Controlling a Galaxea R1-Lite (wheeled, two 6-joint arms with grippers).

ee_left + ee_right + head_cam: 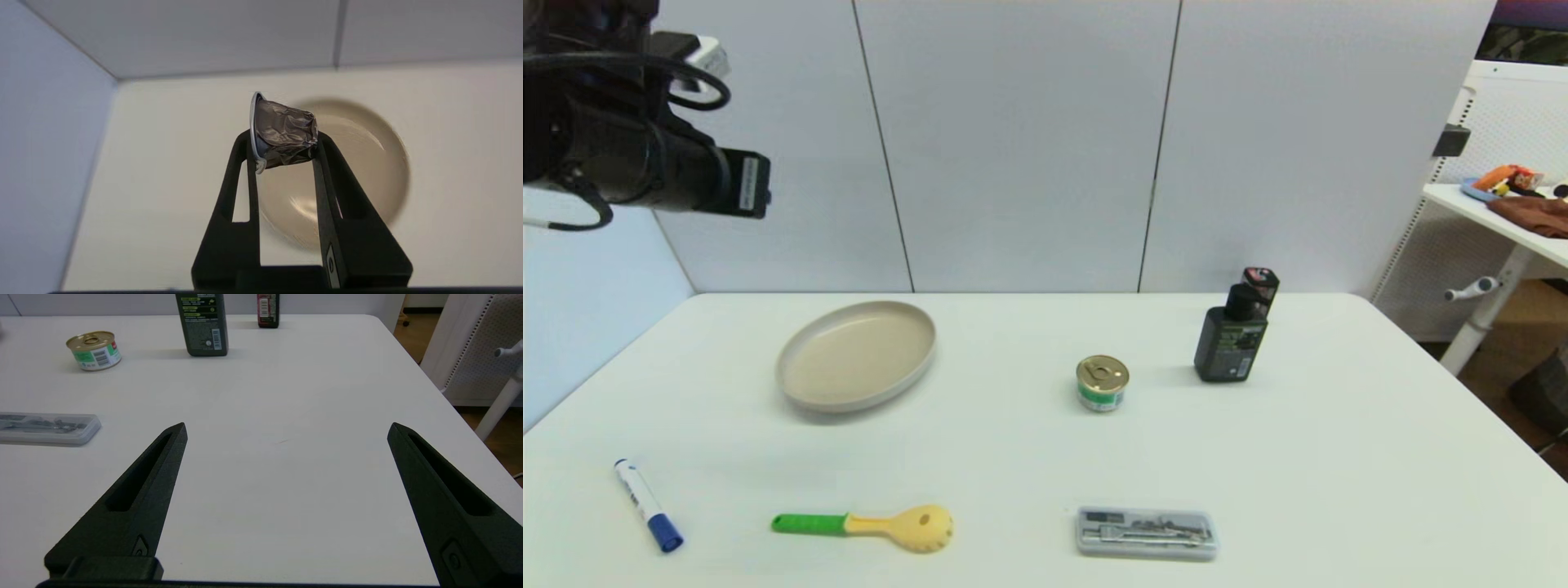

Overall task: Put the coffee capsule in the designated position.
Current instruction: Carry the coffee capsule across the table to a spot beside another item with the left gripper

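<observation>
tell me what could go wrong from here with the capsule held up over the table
1. The left gripper pinches the crumpled grey foil coffee capsule only at its fingertips, high above the table; it could slip out.
2. The round beige plate lies right beneath, so a drop may land in the plate, not on bare tabletop.

The right gripper hangs open and idle.

The head view looks forward and down from above the bench [1029,457], taking in all of it with the tin [1102,382] near the middle. The left wrist view looks almost straight down from high above the plate [367,171], which lies left of the tin in the head view. The right wrist view sits low and close to the bench, facing the far edge, right of the tin [94,350]. It shares the tin, the dark bottle [202,324] and the clear case [47,428] with the head view.
</observation>
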